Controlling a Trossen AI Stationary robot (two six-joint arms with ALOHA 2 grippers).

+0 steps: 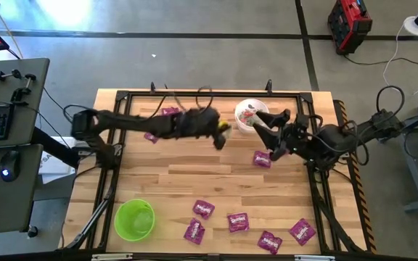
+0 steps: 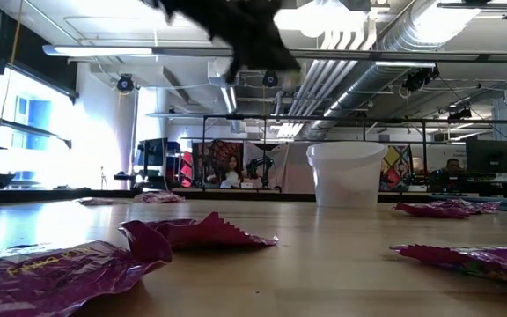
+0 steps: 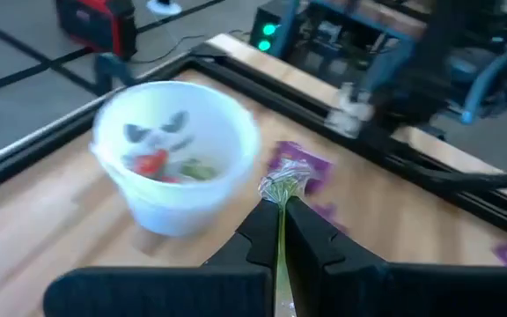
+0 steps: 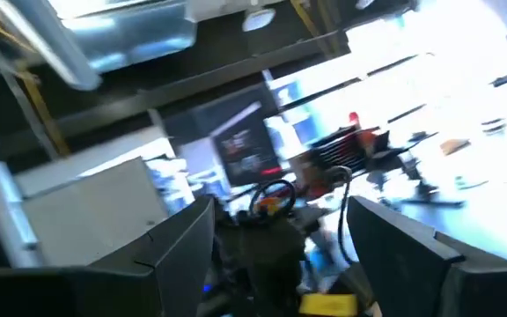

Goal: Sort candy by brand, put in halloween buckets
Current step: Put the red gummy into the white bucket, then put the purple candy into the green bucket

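Lime green bucket: near-left corner of the desk, round, smooth translucent plastic, apparently nothing in it.

Left claw: over desk centre-back, just beside the white bucket. Clenched on a small clear-wrapped sweet by its crinkled twist end (greenish-yellow; body hidden between the fingers). Step in hand, by judgement: carry of a small sweet to the white bucket, drop not yet made. Next move calls for travel until the sweet hangs over the mouth, then release; short of the rim, a bounce onto the desk seems likely.

Purple packets: flat, square, glossy foil with crimped saw-tooth edges and white print. Two at the back partly under the left arm, five along the front edge, two below the right arm.

White bucket: back centre-right, upright, tapered, matt plastic with a printed face inside view; red and green sweets already at the bottom.

Right claw: beside the white bucket, raised, released wide, nothing between the fingers.
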